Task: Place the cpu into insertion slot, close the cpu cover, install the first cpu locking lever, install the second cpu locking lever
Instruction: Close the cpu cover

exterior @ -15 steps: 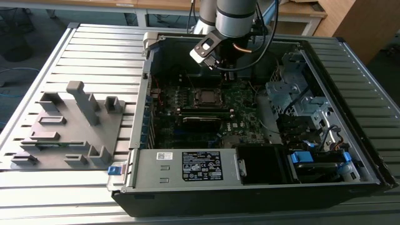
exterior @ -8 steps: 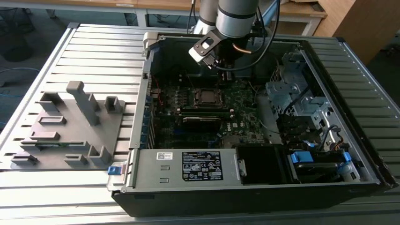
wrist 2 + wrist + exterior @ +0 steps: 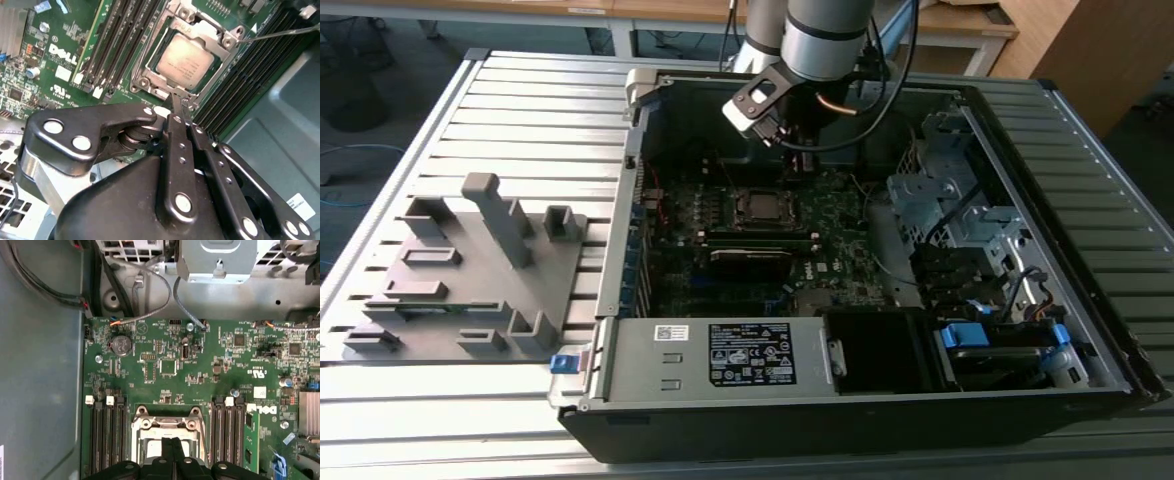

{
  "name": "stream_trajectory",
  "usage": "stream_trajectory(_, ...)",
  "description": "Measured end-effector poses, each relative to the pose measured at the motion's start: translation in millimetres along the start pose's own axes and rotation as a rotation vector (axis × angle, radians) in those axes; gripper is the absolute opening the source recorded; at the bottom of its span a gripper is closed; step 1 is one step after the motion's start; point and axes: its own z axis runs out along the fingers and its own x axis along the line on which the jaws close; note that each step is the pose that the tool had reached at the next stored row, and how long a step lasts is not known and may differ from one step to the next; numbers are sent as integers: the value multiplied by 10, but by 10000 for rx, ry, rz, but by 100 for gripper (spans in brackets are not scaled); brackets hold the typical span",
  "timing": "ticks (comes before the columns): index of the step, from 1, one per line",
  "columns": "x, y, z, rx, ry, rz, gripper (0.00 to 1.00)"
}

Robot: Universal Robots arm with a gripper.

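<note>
The cpu point(image 3: 187, 62) lies socketed just beyond the closed, empty claw point(image 3: 176, 102).

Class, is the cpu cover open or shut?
Shut: the cpu cover lies flat around the cpu in the second wrist view.

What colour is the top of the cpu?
The cpu top is dull silver-grey, clearest in the second wrist view.

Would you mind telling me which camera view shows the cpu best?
The second wrist view: the cpu shows most of its silver top, framed by the cpu cover. In the exterior view the cpu is a small dim square. In the first wrist view the gripper hides part of it.
</note>
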Motion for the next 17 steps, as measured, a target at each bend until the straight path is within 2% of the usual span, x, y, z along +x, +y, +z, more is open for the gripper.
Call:
stream_trajectory(4,0,0,0,45,-1,1,10)
stream_trajectory(7,0,-22,6,44,2,-1,10)
stream_trajectory(13,0,-192,34,43,2,0,10)
stream_trajectory(17,-1,-247,78,43,0,0,10)
